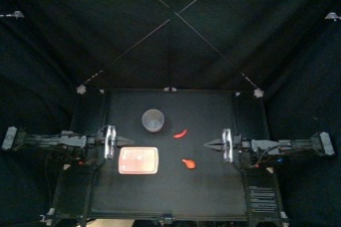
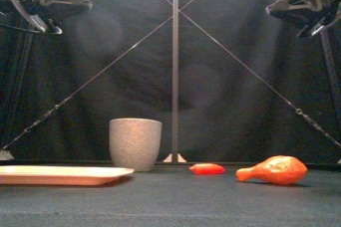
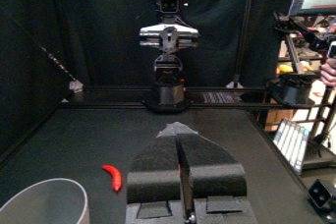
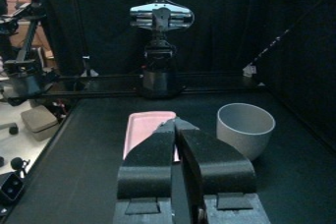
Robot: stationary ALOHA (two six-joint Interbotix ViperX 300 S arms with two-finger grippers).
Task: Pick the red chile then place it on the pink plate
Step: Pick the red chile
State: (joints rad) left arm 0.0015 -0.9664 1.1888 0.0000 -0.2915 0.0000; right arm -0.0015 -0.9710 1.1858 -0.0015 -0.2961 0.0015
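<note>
Currently the slim, curved red toy chile lies flat on the black surface, a little behind the middle, with neither hand touching it. From above, it sits just right of the tall grey speckled cup and slightly nearer the front, with a narrow gap between them. The level front view agrees: the chile is low on the surface, right of the upright cup, not touching it.

The flat pink plate lies in front of the cup, to the left of the chile and nearer the front edge. The chile is wholly outside its rim. An orange-red toy drumstick lies just right of the plate and in front of the chile, apart from both.

The left hand is at the left side of the surface, held high and pointing inward. Its own wrist view shows the jaws pressed together with nothing between them, and the chile and cup lie on the surface below.

The right hand mirrors it at the right side, also held high. Its jaws are closed on nothing, with the plate and cup below.
</note>
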